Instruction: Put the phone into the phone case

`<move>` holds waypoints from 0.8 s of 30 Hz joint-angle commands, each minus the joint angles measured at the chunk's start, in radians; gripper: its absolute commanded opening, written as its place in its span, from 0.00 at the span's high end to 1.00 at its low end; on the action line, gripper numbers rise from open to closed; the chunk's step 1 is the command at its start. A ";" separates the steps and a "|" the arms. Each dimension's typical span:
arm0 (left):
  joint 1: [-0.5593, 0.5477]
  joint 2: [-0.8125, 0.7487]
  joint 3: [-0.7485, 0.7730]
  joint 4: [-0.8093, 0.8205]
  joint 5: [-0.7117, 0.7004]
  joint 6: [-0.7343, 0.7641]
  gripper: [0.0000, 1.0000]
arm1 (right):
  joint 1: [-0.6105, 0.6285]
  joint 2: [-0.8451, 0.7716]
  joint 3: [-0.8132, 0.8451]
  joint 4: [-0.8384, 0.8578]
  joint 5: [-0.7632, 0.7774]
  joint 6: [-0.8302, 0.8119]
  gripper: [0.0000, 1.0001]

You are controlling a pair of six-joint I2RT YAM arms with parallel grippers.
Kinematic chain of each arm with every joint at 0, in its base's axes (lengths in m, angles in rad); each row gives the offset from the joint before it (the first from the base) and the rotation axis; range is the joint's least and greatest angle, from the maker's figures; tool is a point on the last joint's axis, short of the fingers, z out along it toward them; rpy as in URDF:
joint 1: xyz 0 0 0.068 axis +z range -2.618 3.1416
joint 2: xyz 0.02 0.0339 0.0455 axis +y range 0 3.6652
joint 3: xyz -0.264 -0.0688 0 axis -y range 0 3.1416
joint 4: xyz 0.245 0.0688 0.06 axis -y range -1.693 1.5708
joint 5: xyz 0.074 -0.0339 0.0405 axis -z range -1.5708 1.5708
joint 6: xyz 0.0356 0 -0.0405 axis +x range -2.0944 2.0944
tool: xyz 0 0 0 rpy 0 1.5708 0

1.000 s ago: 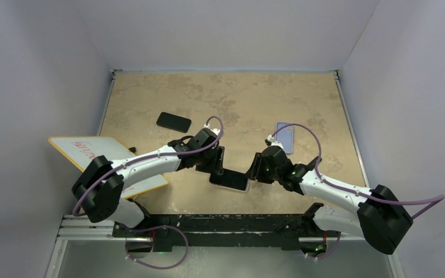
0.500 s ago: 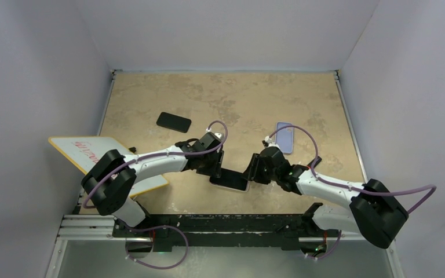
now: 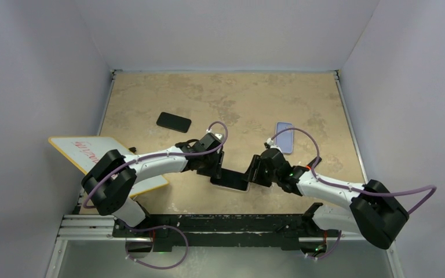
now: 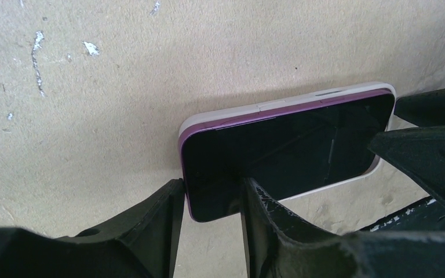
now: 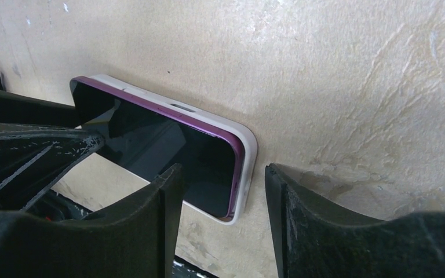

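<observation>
The phone [image 3: 230,180] is seen lying screen-up in the white phone case [image 4: 278,105] toward 6 o'clock on the table [image 3: 237,98], its 9 o'clock end straddled by the spread left gripper [image 4: 208,194] and its 3 o'clock end by the spread right gripper [image 5: 220,176].

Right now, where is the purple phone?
Top view: the purple phone lies centrally near the front edge of the table, resting on the white case, between the left gripper and the right gripper.

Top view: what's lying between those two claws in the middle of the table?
The phone, screen up atop the white case, lies between the left gripper and right gripper; both wrist views confirm.
</observation>
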 commanded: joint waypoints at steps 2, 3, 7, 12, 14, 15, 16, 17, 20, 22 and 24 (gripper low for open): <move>-0.018 -0.012 0.009 0.040 0.056 -0.018 0.58 | 0.004 -0.037 -0.035 0.015 -0.007 0.046 0.46; -0.019 -0.012 0.008 0.043 0.060 -0.020 0.58 | 0.004 -0.032 -0.041 0.026 -0.018 0.053 0.48; -0.028 -0.015 0.008 0.061 0.086 -0.032 0.66 | 0.016 -0.012 -0.055 0.066 -0.051 0.072 0.51; -0.045 0.000 0.006 0.085 0.105 -0.048 0.72 | 0.022 -0.006 -0.075 0.151 -0.084 0.117 0.58; -0.056 0.002 0.010 0.087 0.107 -0.056 0.73 | 0.025 -0.010 -0.080 0.168 -0.087 0.136 0.58; -0.060 0.003 0.012 0.083 0.106 -0.058 0.73 | 0.026 -0.014 -0.085 0.171 -0.086 0.142 0.58; -0.062 0.002 0.015 0.074 0.101 -0.061 0.74 | 0.026 -0.019 -0.088 0.169 -0.081 0.146 0.58; -0.063 0.000 0.019 0.061 0.091 -0.064 0.74 | 0.026 -0.032 -0.092 0.158 -0.068 0.146 0.57; -0.063 -0.015 0.037 0.007 0.041 -0.060 0.66 | 0.025 -0.070 -0.082 0.079 -0.018 0.114 0.50; -0.063 -0.029 0.052 -0.026 0.011 -0.051 0.62 | 0.025 -0.101 -0.068 0.024 -0.021 0.095 0.46; -0.063 -0.047 0.064 -0.045 0.003 -0.043 0.58 | 0.025 -0.132 -0.051 -0.007 -0.012 0.049 0.40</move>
